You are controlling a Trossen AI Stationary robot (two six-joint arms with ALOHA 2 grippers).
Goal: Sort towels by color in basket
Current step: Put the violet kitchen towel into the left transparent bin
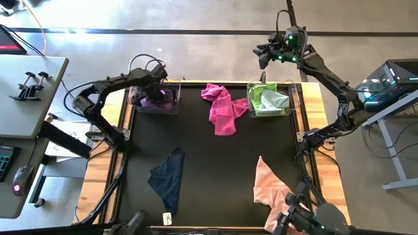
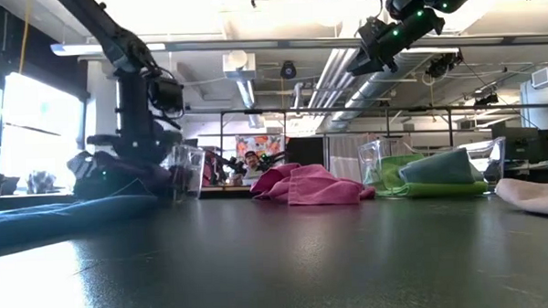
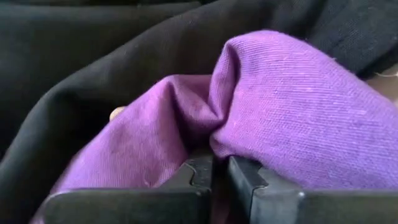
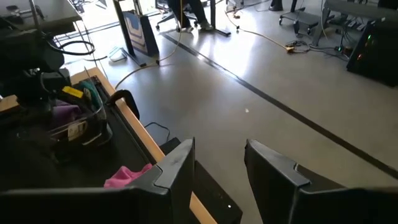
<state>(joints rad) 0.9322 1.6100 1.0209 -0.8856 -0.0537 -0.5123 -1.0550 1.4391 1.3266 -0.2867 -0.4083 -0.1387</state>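
Note:
My left gripper [image 1: 155,90] reaches down into the clear left basket [image 1: 171,106] at the table's far left and is shut on a purple towel [image 3: 280,118]. A black towel [image 3: 93,68] lies around the purple one. My right gripper [image 1: 266,57] is open and empty, raised above the clear right basket [image 1: 295,98], which holds a lime towel [image 1: 256,98] and a mint towel [image 1: 275,100]. A magenta towel [image 1: 222,108], a navy towel [image 1: 168,179] and a pale pink towel [image 1: 269,186] lie crumpled on the black mat. My left gripper pinches a fold of the purple towel [image 3: 214,140] between its two fingers [image 3: 242,177], coming from above into the basket. The towel bulges over the fingertips. How many layers are in the pinch is hidden. The rest of the towel lies on the black towel in the basket.
The black mat [image 1: 215,170] has bare room in its middle, between the three loose towels. Wooden table borders [image 1: 98,170] run along both sides. A desk [image 1: 26,91] stands off the table's left. A person [image 2: 251,160] sits in the room behind.

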